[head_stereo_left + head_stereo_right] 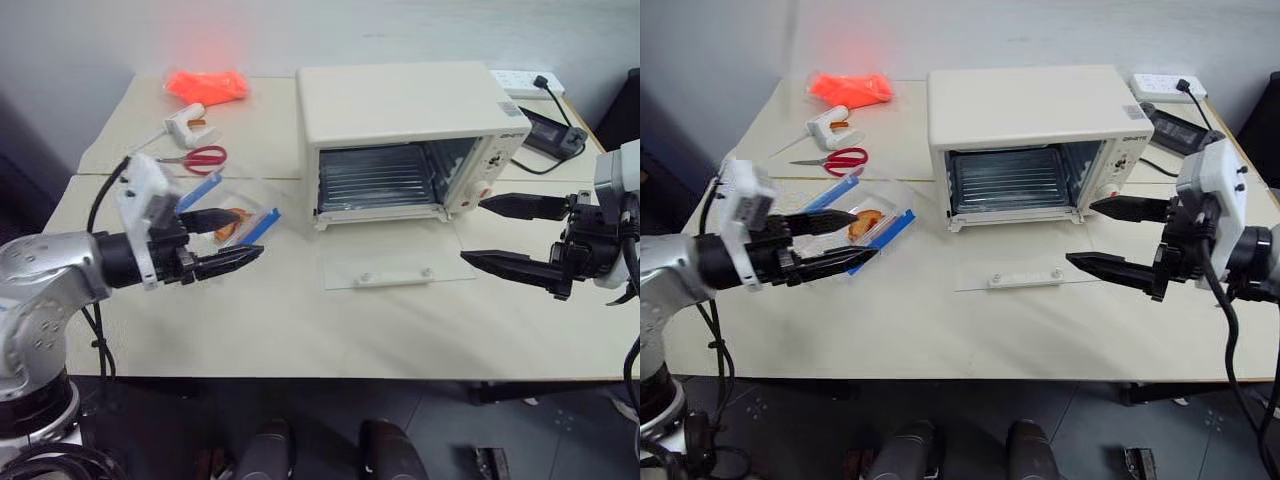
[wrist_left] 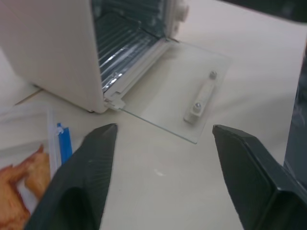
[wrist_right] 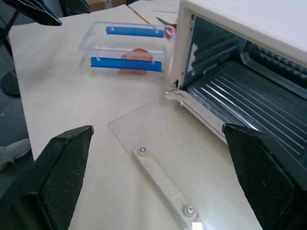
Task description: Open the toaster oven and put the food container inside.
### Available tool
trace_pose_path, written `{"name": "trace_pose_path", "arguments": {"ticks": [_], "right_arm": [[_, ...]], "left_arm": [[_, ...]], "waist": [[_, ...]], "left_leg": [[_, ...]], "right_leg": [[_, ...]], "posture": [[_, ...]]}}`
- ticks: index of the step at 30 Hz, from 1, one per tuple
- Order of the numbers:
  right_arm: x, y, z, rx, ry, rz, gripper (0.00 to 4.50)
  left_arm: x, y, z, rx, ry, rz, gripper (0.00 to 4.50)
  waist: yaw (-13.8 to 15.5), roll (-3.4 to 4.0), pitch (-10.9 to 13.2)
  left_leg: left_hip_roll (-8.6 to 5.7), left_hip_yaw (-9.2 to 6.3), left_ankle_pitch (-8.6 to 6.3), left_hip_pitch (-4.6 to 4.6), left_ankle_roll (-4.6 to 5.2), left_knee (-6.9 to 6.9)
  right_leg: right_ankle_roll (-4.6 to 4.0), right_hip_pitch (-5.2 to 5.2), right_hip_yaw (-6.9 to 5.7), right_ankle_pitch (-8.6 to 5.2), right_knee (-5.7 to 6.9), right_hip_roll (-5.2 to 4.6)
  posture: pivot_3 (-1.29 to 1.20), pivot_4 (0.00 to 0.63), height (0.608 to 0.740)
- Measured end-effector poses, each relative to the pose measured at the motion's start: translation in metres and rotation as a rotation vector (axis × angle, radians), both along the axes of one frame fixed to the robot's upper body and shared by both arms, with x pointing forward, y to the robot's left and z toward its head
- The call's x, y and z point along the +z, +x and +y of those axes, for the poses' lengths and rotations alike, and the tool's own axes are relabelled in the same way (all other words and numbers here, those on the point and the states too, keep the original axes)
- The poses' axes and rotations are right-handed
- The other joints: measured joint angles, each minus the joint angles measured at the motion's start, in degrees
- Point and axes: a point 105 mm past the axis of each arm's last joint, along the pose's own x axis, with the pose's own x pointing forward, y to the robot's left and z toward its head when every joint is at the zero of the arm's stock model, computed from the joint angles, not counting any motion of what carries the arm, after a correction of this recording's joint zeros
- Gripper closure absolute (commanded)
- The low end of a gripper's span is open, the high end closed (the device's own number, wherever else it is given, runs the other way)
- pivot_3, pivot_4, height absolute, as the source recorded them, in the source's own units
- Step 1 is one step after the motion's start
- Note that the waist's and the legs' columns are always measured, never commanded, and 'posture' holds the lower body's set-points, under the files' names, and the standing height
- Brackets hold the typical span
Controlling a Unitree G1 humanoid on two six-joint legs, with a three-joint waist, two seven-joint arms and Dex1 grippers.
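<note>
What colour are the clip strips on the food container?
Blue. The food container shows them best in the right wrist view, one strip along each long side.

toaster oven: 1 | food container: 1 | scissors: 1 | power strip: 1

From the head views, your left gripper covers part of the food container, so you can't tell how its near edge sits. The lettering on the toaster oven beside its knobs is too small to read. In the left wrist view, the picture's edge cuts the container and its food off.
</note>
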Motion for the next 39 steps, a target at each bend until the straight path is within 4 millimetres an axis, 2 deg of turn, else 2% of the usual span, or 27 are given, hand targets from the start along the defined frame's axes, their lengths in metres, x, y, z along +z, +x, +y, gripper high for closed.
{"name": "trace_pose_path", "arguments": {"ticks": [3, 6, 9, 12, 15, 18, 22, 26, 30, 36, 39], "right_arm": [[0.001, 0.004, 0.005, 0.025, -0.018, -0.017, 0.0], [0.002, 0.008, 0.005, 0.032, -0.03, -0.029, 0.0], [0.006, 0.007, 0.008, 0.054, -0.031, -0.049, 0.0], [0.007, 0.008, 0.009, 0.058, -0.029, -0.054, 0.0], [0.007, 0.008, 0.011, 0.064, -0.021, -0.057, 0.0], [0.001, 0.008, 0.011, 0.057, -0.014, -0.042, 0.0], [-0.006, 0.008, 0.008, 0.028, -0.007, -0.026, 0.0], [-0.002, 0.004, 0.005, 0.004, 0.001, -0.054, 0.0], [-0.004, 0.003, 0.005, -0.016, 0.013, -0.063, 0.0], [-0.007, 0.002, 0.007, -0.031, 0.03, -0.063, 0.0], [-0.004, 0.002, 0.005, -0.044, 0.04, -0.075, 0.0]], "left_arm": [[-0.013, 0.006, 0.015, 0.24, -0.111, 0.044, 0.04], [-0.039, 0.025, 0.055, 0.647, -0.301, 0.128, 0.04], [-0.059, 0.027, 0.077, 0.873, -0.345, 0.204, 0.04], [-0.062, 0.033, 0.082, 0.971, -0.406, 0.233, 0.04], [-0.051, 0.049, 0.076, 1.015, -0.467, 0.241, 0.04], [-0.048, 0.063, 0.074, 1.073, -0.494, 0.29, 0.04], [-0.054, 0.074, 0.082, 1.159, -0.504, 0.375, 0.04], [-0.066, 0.075, 0.096, 1.249, -0.465, 0.449, 0.04], [-0.072, 0.079, 0.094, 1.245, -0.437, 0.493, 0.04], [-0.074, 0.088, 0.081, 1.171, -0.371, 0.516, 1.77], [-0.085, 0.084, 0.082, 1.175, -0.341, 0.542, 2.75]], "waist": [[0.2, -0.01, 0.0], [0.5, -0.17, 0.1], [0.5, -0.31, 0.1], [0.8, -0.37, 0.1], [1.0, -0.64, 0.1], [0.8, -0.66, 0.1], [0.6, -0.66, 0.1], [0.6, -0.67, 0.1], [0.8, -0.69, 0.1], [0.7, -0.71, 0.1], [0.5, -0.71, 0.1]], "left_leg": [[0.01, 0.01, 0.02, 0.0, -0.04, 0.0], [-0.01, 0.05, 0.01, -0.01, -0.07, 0.03], [0.02, 0.04, -0.02, -0.05, -0.13, 0.03], [-0.01, 0.02, -0.03, -0.07, -0.14, 0.07], [-0.04, 0.01, -0.03, -0.1, -0.16, 0.1], [-0.08, 0.03, -0.07, -0.15, -0.2, 0.07], [-0.08, 0.07, -0.1, -0.27, -0.25, 0.07], [-0.04, 0.06, -0.1, -0.27, -0.32, 0.08], [-0.05, 0.04, -0.1, -0.28, -0.33, 0.13], [-0.05, 0.03, -0.1, -0.28, -0.35, 0.12], [-0.02, 0.06, -0.1, -0.27, -0.39, 0.11]], "right_leg": [[0.01, -0.02, 0.0, 0.01, 0.01, 0.02], [0.02, -0.08, 0.03, 0.01, -0.03, 0.02], [0.01, -0.1, 0.03, 0.02, 0.04, 0.07], [0.01, -0.09, -0.01, 0.02, -0.06, 0.02], [0.02, -0.08, -0.04, 0.03, -0.17, 0.01], [0.04, -0.12, -0.06, 0.04, -0.05, 0.05], [0.04, -0.28, -0.04, 0.04, -0.04, 0.16], [0.02, -0.31, -0.04, 0.05, -0.03, 0.25], [0.01, -0.29, -0.04, 0.06, -0.02, 0.22], [0.01, -0.3, -0.04, 0.06, -0.01, 0.23], [0.0, -0.32, -0.02, 0.06, 0.0, 0.27]], "posture": [[0.0, 0.15, 0.74], [0.0, 0.15, 0.74], [0.0, 0.15, 0.74], [0.0, 0.15, 0.74], [0.0, 0.15, 0.74], [0.0, 0.15, 0.74], [0.0, 0.15, 0.74], [0.0, 0.15, 0.74], [0.0, 0.15, 0.74], [0.0, 0.15, 0.74], [0.0, 0.15, 0.74]]}}
